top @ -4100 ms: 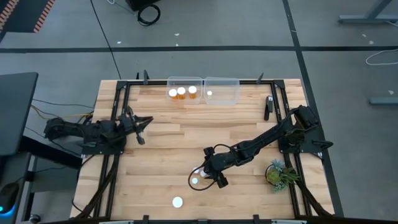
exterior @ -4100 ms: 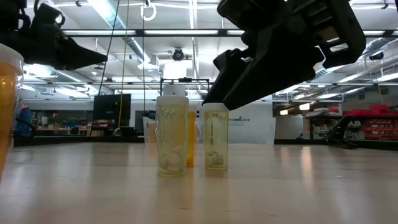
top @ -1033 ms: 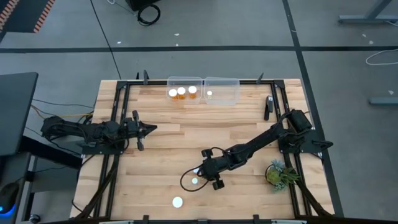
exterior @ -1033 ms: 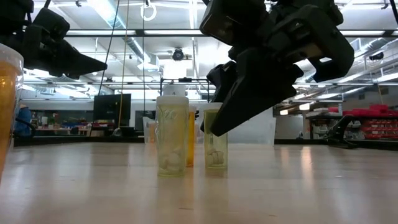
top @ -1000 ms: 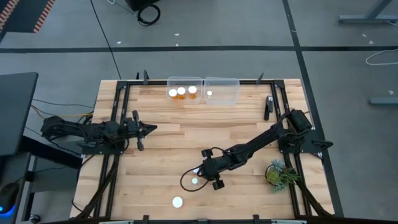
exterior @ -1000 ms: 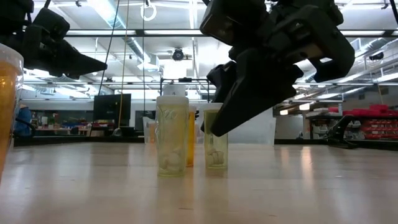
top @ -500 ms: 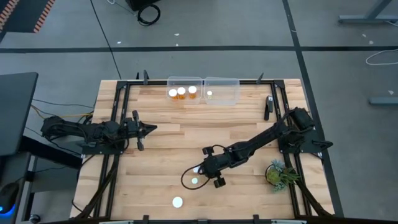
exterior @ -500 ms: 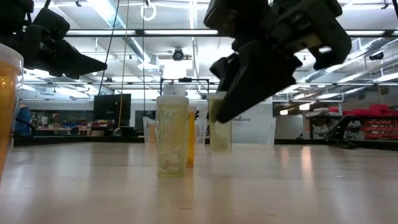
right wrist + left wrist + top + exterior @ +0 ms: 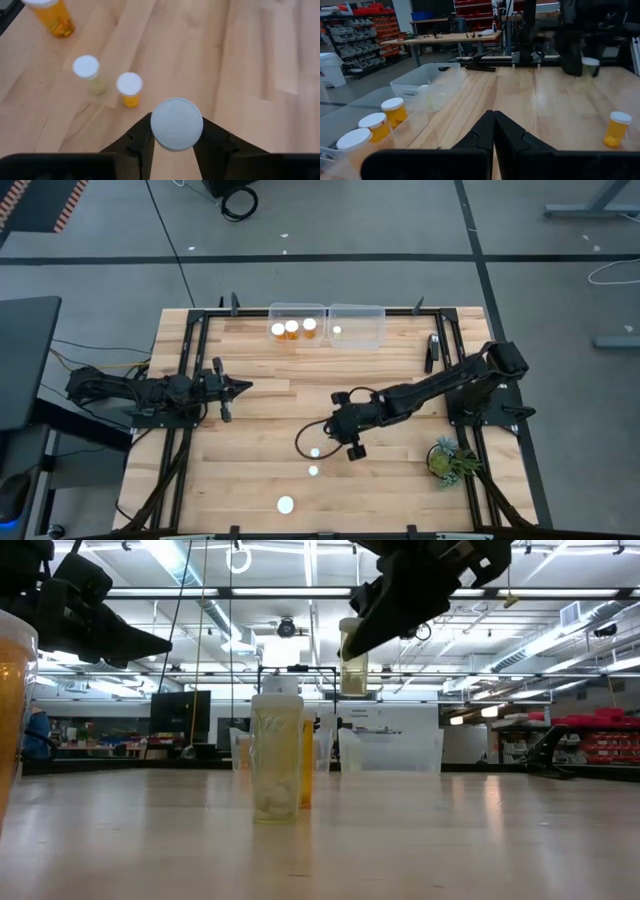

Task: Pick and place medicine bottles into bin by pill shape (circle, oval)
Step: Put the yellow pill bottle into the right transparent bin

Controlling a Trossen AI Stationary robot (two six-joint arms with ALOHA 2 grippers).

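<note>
**Operator:** Since the earlier frame, what has changed?

**Technician:** Since a second ago, the right gripper [image 9: 322, 431] has risen and drawn back toward the twin bins [image 9: 328, 326]. The held bottle [image 9: 352, 658] stood on the table [image 9: 260, 405] then; it now hangs clear of the wood, above the caps of the bottles left standing. The left arm has not shifted.

**Operator:** State of the right gripper?

**Technician:** Its fingers [image 9: 135, 141] are clamped on the held bottle from both sides; the right wrist view shows the ribbed white cap between them.

**Operator:** Left gripper?

**Technician:** The left gripper [image 9: 234, 389] waits over the table's left side, well short of the bins. Its fingers [image 9: 485, 131] are pressed together with nothing between them.

**Operator:** Positions of the other bottles?

**Technician:**
- Three capped orange bottles [image 9: 291, 329] stand in the left-hand bin.
- One white cap [image 9: 337, 331] shows in the right-hand bin.
- Two small-capped bottles stand on the table, well away from the bins, on the near side of the right gripper.
- A larger-capped bottle [image 9: 286, 504] stands farther still from the bins, by the table's near edge.

**Operator:** Anything else on the table?

**Technician:** A green plant [image 9: 446, 459] sits well away from the bins, near the right arm's base.
</note>
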